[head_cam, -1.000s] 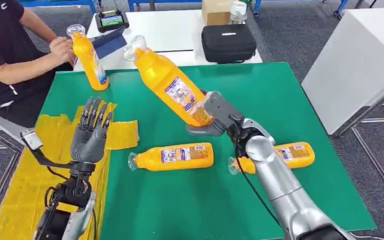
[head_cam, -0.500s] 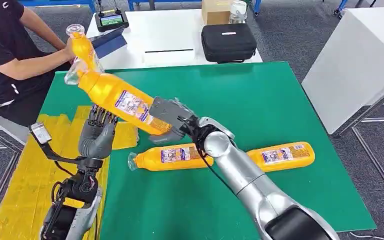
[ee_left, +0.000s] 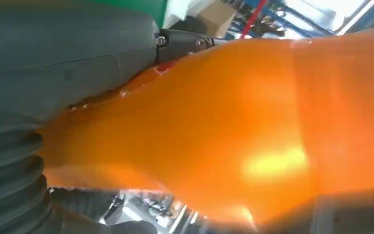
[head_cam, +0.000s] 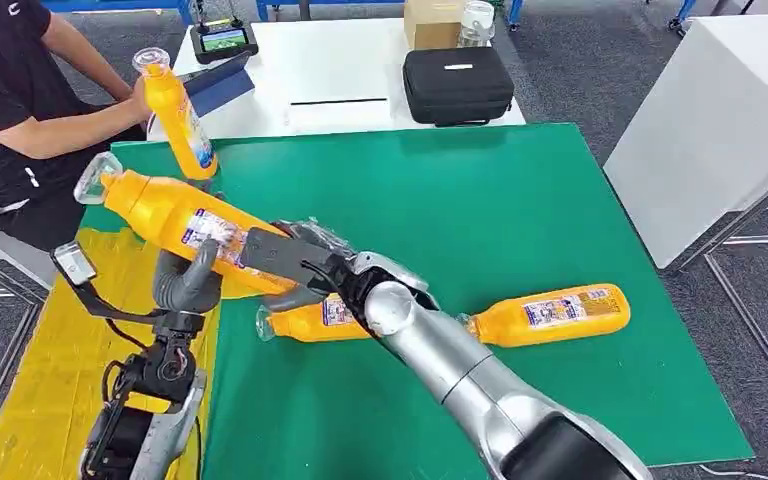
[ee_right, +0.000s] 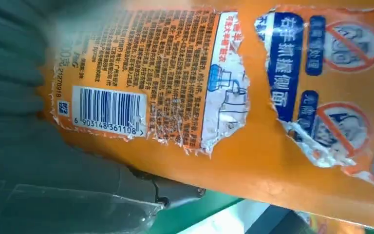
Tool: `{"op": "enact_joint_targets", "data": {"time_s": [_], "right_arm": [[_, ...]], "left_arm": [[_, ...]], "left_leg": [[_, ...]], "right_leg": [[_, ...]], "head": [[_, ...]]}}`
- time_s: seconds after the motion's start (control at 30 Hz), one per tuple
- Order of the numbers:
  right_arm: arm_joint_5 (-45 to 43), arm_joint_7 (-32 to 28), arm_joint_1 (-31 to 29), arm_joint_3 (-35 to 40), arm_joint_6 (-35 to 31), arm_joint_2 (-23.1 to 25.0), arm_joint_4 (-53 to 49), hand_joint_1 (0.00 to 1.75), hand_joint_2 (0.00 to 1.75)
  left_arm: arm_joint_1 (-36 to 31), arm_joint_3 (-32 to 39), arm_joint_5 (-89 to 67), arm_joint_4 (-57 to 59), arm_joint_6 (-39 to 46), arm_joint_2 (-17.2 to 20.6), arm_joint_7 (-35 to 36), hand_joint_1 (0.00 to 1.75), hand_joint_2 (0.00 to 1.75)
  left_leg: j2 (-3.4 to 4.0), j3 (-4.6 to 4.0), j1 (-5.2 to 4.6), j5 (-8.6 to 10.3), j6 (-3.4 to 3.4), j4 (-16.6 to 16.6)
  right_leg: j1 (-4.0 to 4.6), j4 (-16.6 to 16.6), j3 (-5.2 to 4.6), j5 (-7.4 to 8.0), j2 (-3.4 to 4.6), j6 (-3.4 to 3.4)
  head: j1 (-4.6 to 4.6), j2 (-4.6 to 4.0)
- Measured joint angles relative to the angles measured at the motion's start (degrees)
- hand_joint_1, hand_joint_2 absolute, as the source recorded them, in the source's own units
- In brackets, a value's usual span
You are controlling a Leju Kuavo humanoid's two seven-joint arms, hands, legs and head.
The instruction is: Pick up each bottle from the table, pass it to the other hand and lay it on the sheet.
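The bottle (head_cam: 175,215) hangs tilted above the yellow sheet (head_cam: 50,340), its base grasped by the right robot hand (head_cam: 285,262). The left robot hand (head_cam: 188,280) touches it from below; its grasp cannot be told.

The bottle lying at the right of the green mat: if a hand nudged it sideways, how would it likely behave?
The bottle lies on its side on the flat green mat and looks rounded, so it would probably roll. Its smooth, glossy plastic may slip under fingers. It is opaque, so how full or heavy it is cannot be told.
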Motion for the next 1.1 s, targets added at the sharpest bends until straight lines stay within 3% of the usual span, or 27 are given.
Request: {"op": "enact_joint_targets", "data": {"time_s": [0.47,1.1], "right_arm": [[-2.2,3.5,0.2,9.9,0.3,1.2,1.4,1.75,1.75],[-2.6,3.8,-0.4,11.6,0.2,1.2,2.4,1.75,1.75]], "left_arm": [[1.6,0.4,-0.1,0.4,1.3,-0.1,0.9,0.0,1.75],[2.3,0.5,-0.1,0.5,1.4,-0.1,0.9,0.0,1.75]], "left_leg": [[0.05,-0.07,-0.02,0.0,0.0,0.0],[0.06,-0.13,-0.01,0.0,0.0,0.0]], "right_leg": [[-0.02,0.0,-0.16,0.0,0.05,-0.01],[-0.02,0.0,-0.23,0.0,0.07,-0.01]], "head": [[0.0,0.0],[0.0,0.0]]}}
